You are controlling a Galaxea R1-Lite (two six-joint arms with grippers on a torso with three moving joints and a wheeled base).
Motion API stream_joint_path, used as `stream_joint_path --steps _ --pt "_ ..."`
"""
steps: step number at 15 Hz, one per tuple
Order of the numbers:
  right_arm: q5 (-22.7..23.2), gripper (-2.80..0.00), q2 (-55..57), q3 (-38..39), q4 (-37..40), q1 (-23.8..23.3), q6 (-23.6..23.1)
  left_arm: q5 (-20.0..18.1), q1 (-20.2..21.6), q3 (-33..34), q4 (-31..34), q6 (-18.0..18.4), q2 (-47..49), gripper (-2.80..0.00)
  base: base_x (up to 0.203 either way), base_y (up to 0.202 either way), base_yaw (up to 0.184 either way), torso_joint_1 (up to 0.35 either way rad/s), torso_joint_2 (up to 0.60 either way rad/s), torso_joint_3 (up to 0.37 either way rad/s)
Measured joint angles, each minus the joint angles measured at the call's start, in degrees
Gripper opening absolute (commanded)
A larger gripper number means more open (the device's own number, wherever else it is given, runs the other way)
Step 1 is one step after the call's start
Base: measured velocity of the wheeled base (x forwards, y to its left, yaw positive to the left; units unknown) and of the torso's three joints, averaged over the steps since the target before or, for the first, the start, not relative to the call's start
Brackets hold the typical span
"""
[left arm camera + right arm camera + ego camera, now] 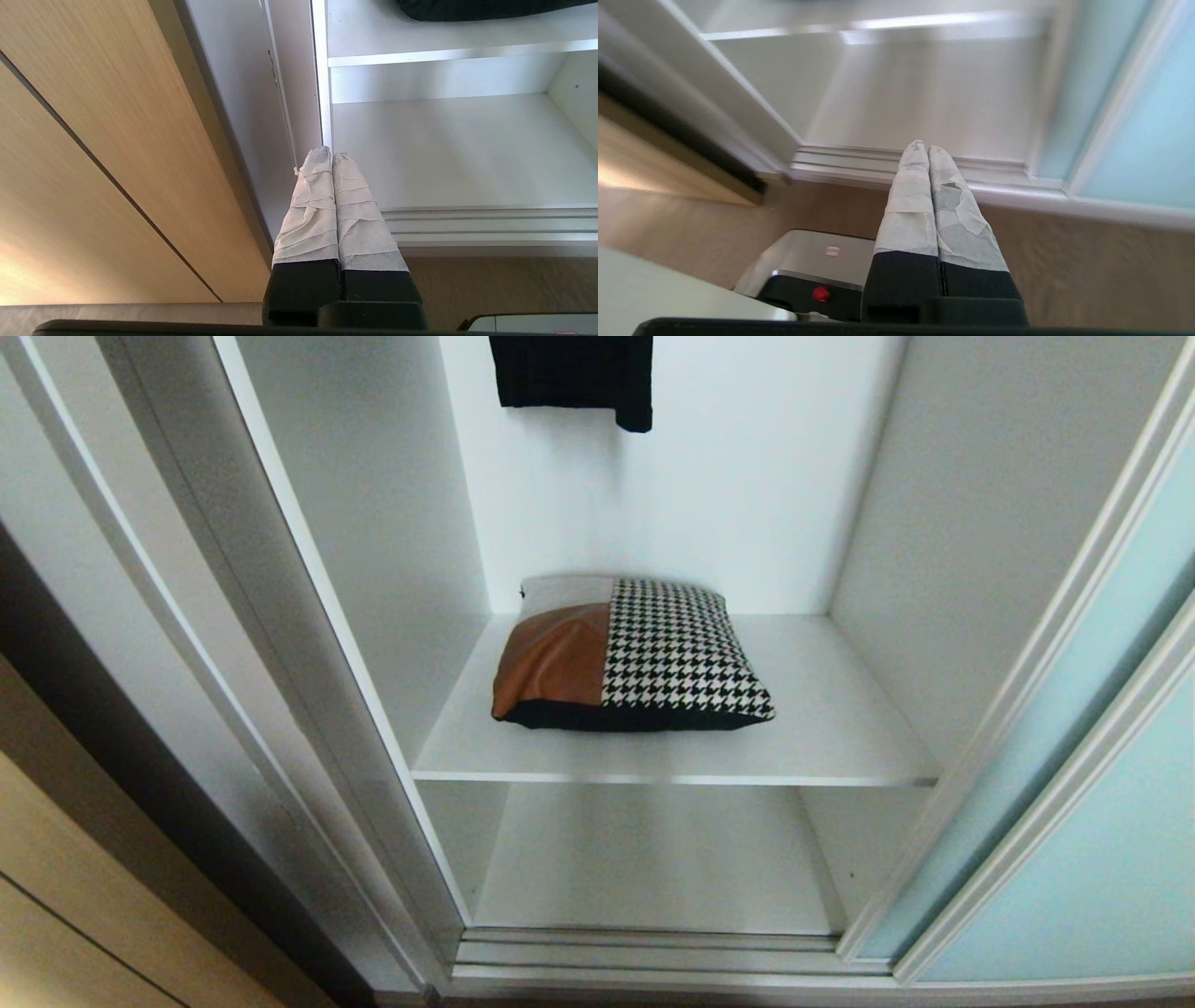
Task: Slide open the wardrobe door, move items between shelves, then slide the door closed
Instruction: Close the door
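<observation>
The frosted aqua sliding wardrobe door (1102, 840) stands slid to the right, leaving the wardrobe open. A cushion (635, 655), tan leather and houndstooth with a black underside, lies flat on the upper white shelf (840, 728). Below it the lower shelf (653, 859) is bare. Neither arm shows in the head view. My left gripper (331, 156) is shut and empty, low before the wardrobe's left frame. My right gripper (923, 149) is shut and empty too, hovering over the floor in front of the door track (859, 163), with the aqua door (1148, 140) off to one side.
A small black garment (574, 373) hangs at the back, above the cushion. A light wooden door (93, 163) flanks the wardrobe on the left. The silver floor track (653, 952) runs along the front. The robot's base with a red button (821, 293) sits under the right gripper.
</observation>
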Motion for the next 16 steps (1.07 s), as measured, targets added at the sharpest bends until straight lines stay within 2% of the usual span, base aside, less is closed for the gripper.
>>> stream_joint_path --steps 4,6,8,11,14,16 --pt "-0.8 -2.8 -6.5 0.6 3.7 -2.7 -2.2 0.0 0.0 0.0 0.0 0.0 0.0 -2.8 0.0 0.0 0.0 0.0 0.0 0.0" --pt "-1.0 -2.8 -10.8 3.2 4.7 -3.0 -2.5 0.0 0.0 0.0 0.0 0.0 0.0 -2.8 0.0 0.0 0.0 0.0 0.0 0.0" --pt "-3.2 -2.8 -13.2 6.0 4.2 -3.1 -2.8 0.0 0.0 0.0 0.0 0.0 0.0 -2.8 0.0 0.0 0.0 0.0 0.0 0.0" --pt "-6.3 -2.8 -14.5 11.8 -2.1 -3.2 -6.2 0.0 0.0 0.0 0.0 -0.1 0.0 -2.8 0.0 0.0 0.0 0.0 0.0 0.0" --pt "-9.3 -2.8 -15.0 19.6 -15.6 -3.2 -8.8 0.0 0.0 0.0 0.0 -0.1 0.0 -2.8 0.0 0.0 0.0 0.0 0.0 0.0" --pt "-10.2 -2.8 -15.1 21.9 -21.4 -3.2 -8.3 0.0 0.0 0.0 0.0 -0.1 0.0 -2.8 0.0 0.0 0.0 0.0 0.0 0.0"
